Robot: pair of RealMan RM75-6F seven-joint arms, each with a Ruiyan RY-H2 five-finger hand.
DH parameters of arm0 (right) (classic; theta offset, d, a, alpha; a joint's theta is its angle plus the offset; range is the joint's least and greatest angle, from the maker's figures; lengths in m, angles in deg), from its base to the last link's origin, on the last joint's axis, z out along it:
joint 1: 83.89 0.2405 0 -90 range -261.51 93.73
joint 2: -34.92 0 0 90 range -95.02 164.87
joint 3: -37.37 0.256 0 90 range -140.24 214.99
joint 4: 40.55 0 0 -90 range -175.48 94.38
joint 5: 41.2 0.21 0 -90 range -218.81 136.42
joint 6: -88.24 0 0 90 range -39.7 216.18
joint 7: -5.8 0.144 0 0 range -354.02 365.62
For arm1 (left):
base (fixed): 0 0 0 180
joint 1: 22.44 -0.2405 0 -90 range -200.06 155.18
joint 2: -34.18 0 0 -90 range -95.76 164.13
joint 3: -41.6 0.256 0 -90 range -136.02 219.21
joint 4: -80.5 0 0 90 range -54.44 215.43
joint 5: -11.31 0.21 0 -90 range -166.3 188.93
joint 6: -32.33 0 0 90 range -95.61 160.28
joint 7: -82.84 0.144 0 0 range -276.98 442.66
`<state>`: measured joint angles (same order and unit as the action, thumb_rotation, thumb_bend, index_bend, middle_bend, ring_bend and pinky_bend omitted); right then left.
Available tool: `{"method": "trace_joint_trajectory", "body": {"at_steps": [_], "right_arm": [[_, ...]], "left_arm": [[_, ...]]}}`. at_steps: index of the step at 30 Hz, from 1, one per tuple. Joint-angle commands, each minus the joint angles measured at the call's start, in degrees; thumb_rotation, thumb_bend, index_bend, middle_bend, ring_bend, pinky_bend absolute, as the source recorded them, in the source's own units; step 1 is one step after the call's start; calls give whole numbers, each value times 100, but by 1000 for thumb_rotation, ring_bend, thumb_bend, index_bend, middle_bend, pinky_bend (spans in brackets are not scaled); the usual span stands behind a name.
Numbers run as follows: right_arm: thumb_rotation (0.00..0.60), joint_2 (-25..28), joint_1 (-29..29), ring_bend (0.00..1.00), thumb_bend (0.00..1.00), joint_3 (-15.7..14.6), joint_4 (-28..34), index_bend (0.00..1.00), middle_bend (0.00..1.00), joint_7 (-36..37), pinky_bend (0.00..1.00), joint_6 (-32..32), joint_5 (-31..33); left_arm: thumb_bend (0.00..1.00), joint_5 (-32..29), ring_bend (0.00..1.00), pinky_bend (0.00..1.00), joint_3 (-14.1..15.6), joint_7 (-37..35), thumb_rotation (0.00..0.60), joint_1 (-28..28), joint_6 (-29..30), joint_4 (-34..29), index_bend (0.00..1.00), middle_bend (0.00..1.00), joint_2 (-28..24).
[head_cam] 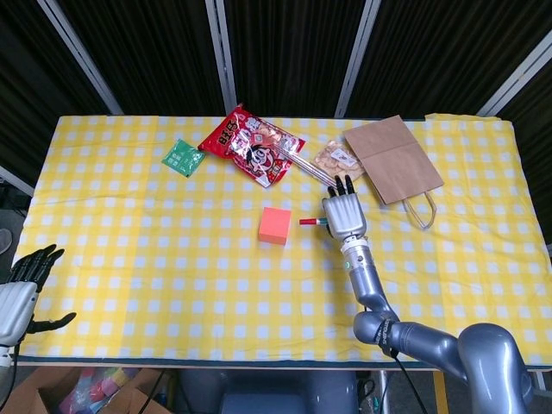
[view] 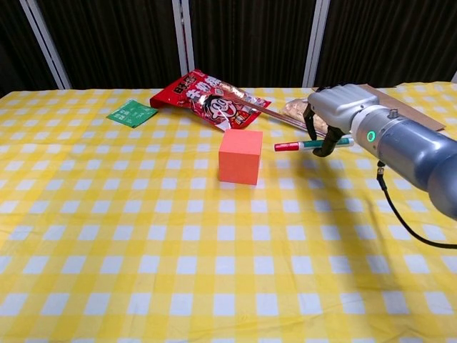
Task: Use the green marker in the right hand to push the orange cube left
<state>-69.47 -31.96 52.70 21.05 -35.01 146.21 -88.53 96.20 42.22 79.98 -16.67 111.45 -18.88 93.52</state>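
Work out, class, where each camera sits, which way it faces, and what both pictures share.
Head view: high above the near table edge, looking steeply down; shows both arms, left robot hand and right robot hand.
Chest view: low, looking across the tabletop toward the dark curtains; shows only the right arm.
Shared: right robot hand, green marker, orange cube.

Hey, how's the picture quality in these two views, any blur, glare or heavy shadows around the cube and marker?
Head view: sharp and evenly lit, only a faint shadow by the orange cube. Chest view: also sharp; the cube's front face is shaded, the green marker in the right hand is crisp, and the red snack bag shows slight glare.
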Motion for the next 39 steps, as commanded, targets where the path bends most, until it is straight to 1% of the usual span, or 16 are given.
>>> {"method": "trace_joint_trajectory", "body": {"at_steps": [1, 11, 16, 21, 23, 27, 31, 34, 39], "right_arm": [[600, -201, 86, 22, 475, -4, -179, 646, 264, -79, 0, 32, -80], [600, -587, 253, 24, 475, 99, -536, 646, 264, -142, 0, 37, -199], [600, -760, 309, 24, 475, 142, -605, 646, 264, -126, 0, 17, -262], [600, -866, 335, 25, 475, 200, -407, 646, 264, -85, 0, 52, -341], [600, -852, 339, 25, 475, 168, -284, 646, 264, -125, 0, 96, -440], [600, -845, 328, 25, 476, 131, -247, 646, 264, -206, 0, 143, -525], [600, -852, 284, 25, 477, 164, -291, 646, 264, -281, 0, 156, -453], [600, -825, 219, 25, 479, 129, -304, 646, 264, -422, 0, 205, -414], [600, -794, 121, 25, 485, 147, -133, 646, 264, -664, 0, 343, -283]], "left_arm": [[0, -6, 0, 0, -3, -27, 600, 5, -11, -1, 0, 0, -10], [0, 20, 0, 0, 10, -104, 600, 14, -30, -24, 0, 0, -41], [0, 30, 0, 0, 12, -157, 600, 17, -32, -25, 0, 0, -57], [0, 67, 0, 0, 27, -179, 600, 18, -29, -22, 0, 0, -65], [0, 67, 0, 0, 26, -174, 600, 18, -25, -19, 0, 0, -62], [0, 69, 0, 0, 33, -165, 600, 19, -32, -29, 0, 0, -63], [0, 76, 0, 0, 34, -173, 600, 15, -19, -25, 0, 0, -61], [0, 70, 0, 0, 35, -181, 600, 20, -32, -25, 0, 0, -63], [0, 88, 0, 0, 42, -158, 600, 28, -39, -33, 0, 0, -66]]}}
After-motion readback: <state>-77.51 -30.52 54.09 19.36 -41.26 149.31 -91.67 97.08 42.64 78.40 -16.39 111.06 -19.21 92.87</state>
